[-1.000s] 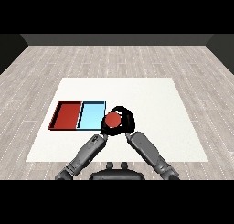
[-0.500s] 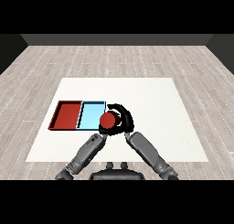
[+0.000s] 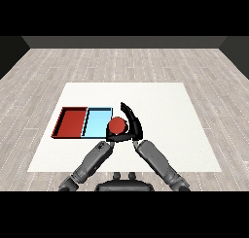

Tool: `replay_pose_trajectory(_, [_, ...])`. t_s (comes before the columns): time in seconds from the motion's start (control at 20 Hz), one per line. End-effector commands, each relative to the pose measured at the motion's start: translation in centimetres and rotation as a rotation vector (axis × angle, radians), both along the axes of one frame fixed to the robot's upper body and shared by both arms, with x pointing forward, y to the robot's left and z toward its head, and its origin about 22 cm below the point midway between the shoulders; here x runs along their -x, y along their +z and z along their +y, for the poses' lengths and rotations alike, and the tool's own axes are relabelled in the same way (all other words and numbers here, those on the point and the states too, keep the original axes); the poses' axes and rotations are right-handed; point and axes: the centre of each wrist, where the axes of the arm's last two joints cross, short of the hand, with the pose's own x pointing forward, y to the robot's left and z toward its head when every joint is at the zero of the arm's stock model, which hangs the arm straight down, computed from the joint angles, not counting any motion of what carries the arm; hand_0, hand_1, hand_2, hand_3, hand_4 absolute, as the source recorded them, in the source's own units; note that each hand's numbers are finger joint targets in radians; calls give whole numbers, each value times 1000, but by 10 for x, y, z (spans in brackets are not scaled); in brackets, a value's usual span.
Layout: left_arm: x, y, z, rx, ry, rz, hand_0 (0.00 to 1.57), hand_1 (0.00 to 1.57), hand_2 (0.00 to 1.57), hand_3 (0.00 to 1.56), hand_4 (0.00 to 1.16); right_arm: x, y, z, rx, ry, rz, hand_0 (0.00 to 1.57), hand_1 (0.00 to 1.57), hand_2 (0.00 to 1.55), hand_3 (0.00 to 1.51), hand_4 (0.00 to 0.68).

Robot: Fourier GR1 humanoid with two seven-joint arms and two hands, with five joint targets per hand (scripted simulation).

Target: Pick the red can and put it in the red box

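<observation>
- Head view, and the right hand [image 3: 132, 126] is opening by the red can [image 3: 116, 126], black fingers straightened out off it and pointing away past its right side.
- Red can sits at the near right corner of the light blue tray [image 3: 97, 123], overlapping that tray's right edge as seen from up here.
- Whether the can is lifted or resting on the white table [image 3: 165, 106] — cannot tell from this angle; its base is out of sight.
- Only the can's round red top and a bit of its side show; the rest is covered by the hand.
- Red tray [image 3: 72, 122] lies to the left, side by side with the blue one, walls touching. It is well apart from the can.
- Left hand [image 3: 110, 142] is barely visible: a dark sliver at the end of the grey left forearm, tucked right under the can. Its fingers cannot be made out, so open or closed is anyone's call.
- Both forearms come up from the lower corners and meet close together below the can; their elbows are cut off at the bottom.
</observation>
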Motion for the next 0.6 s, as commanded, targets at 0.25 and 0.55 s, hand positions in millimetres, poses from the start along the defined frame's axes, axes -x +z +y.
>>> replay_pose_trajectory(0.25, [0,4,8,-21,27,-8,1571,1571,1571,1476,1132,-14,-8,-17,-34,-23,21,0,0,0,0,0])
replay_pose_trajectory(0.55, [5,20,1,-23,72,-21,1571,1571,1561,1460,1132,14,8,-44,-83,-28,-11,0,0,0,0,0])
